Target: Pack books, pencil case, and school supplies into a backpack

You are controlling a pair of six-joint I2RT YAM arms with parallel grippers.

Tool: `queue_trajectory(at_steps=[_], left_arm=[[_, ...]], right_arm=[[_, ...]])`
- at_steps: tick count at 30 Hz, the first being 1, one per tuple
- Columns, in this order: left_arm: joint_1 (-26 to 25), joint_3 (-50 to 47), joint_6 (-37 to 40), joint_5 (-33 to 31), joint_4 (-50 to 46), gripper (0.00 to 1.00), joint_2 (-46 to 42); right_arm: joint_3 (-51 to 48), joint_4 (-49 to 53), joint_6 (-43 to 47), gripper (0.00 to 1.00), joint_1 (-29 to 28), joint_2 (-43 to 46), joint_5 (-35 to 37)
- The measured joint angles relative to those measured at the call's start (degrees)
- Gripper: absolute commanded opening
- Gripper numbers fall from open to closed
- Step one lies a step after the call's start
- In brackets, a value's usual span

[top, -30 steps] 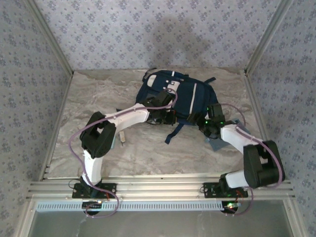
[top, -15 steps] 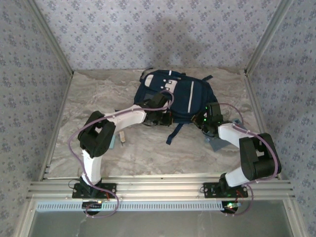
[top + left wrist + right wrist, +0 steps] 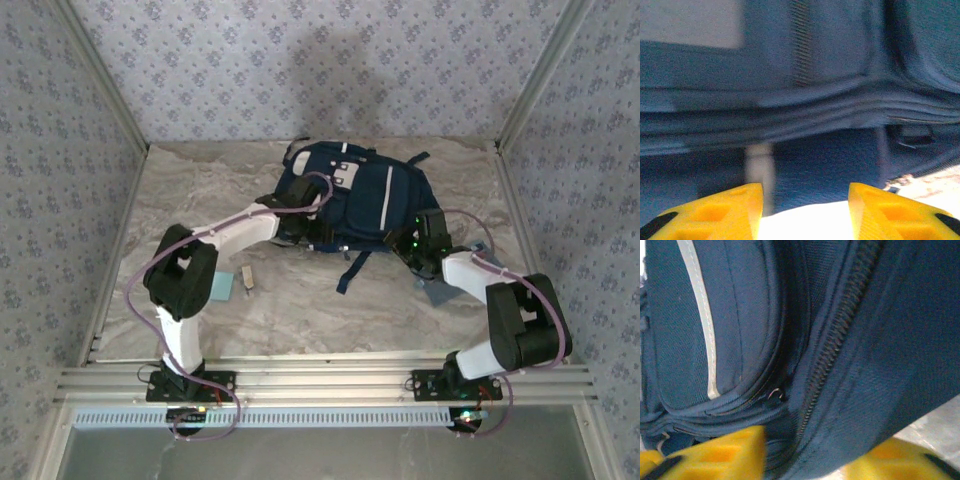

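Observation:
The navy backpack (image 3: 365,195) with white stripes lies flat at the back middle of the table. My left gripper (image 3: 300,232) is at its lower left edge. In the left wrist view the left gripper (image 3: 805,192) is open, facing the backpack (image 3: 830,60) with nothing between its fingers. My right gripper (image 3: 412,243) is at the lower right edge. In the right wrist view the right gripper (image 3: 815,440) has its jaws apart, and a zippered fold of the backpack (image 3: 740,315) lies between them. A light-blue pad (image 3: 219,287) and a beige eraser block (image 3: 247,278) lie by the left arm. The books are out of view.
A flat grey-blue piece (image 3: 438,292), seemingly the pencil case, lies partly under my right forearm. A dark strap (image 3: 352,268) trails from the backpack toward the front. Patterned walls and metal rails (image 3: 115,235) close in the table on three sides.
Both grippers have opened after being shut. The left arm swung its elbow left, uncovering the light-blue pad. The right arm and the backpack stayed in about the same place.

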State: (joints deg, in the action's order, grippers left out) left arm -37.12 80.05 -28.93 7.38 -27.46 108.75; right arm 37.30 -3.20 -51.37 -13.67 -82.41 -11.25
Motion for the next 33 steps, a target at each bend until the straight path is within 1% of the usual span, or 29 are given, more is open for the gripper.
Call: queue_trajectory(at_steps=[3, 8, 9, 10, 14, 17, 22, 23, 25, 28, 30, 33], left_arm=[[1.0, 0.0, -0.3, -1.5, -1.9, 0.54, -1.7], [1.0, 0.0, -0.5, -2.1, -2.5, 0.54, -5.6], [1.0, 0.2, -0.6, -2.1, -2.5, 0.54, -5.9], [1.0, 0.3, -0.8, -2.0, -2.6, 0.54, -5.9], [1.0, 0.4, -2.4, -1.4, -2.3, 0.55, -5.7], [1.0, 0.0, -4.3, -1.5, -1.4, 0.56, -5.4], [2.1, -1.3, -9.3, -1.2, 2.3, 0.58, -3.8], [2.5, -1.5, -10.2, -1.2, 3.0, 0.61, -3.4], [3.1, -1.7, -12.0, -1.3, 4.5, 0.62, -2.4], [3.8, -1.7, -13.5, -1.7, 6.0, 0.62, -1.4], [4.2, -1.7, -14.3, -2.0, 6.7, 0.62, -1.0], [4.9, -1.7, -15.6, -2.1, 8.1, 0.62, -0.1]], right_arm=[[0.2, 2.4, 0.9, 0.54, -0.6, 2.3, 0.9], [2.8, 7.5, 3.6, 0.54, -1.0, 6.8, 2.1], [4.1, 8.8, 4.8, 0.55, -1.0, 7.2, 2.7], [5.5, 10.3, 6.2, 0.59, -1.0, 7.4, 3.3], [12.8, 16.7, 13.6, 0.61, 0.9, 6.6, 4.0], [18.9, 18.9, 18.9, 0.62, 4.9, 3.3, 4.1], [26.0, 19.3, 25.3, 0.61, 9.8, -6.4, 3.6], [26.7, 19.3, 25.9, 0.61, 10.2, -8.0, 3.4], [28.4, 19.3, 27.7, 0.59, 11.1, -12.6, 3.1], [30.8, 20.5, 29.3, 0.51, 12.0, -17.7, 2.9], [30.9, 20.9, 29.9, 0.48, 12.2, -18.7, 2.9], [29.1, 19.7, 30.0, 0.47, 12.1, -18.1, 2.9]])
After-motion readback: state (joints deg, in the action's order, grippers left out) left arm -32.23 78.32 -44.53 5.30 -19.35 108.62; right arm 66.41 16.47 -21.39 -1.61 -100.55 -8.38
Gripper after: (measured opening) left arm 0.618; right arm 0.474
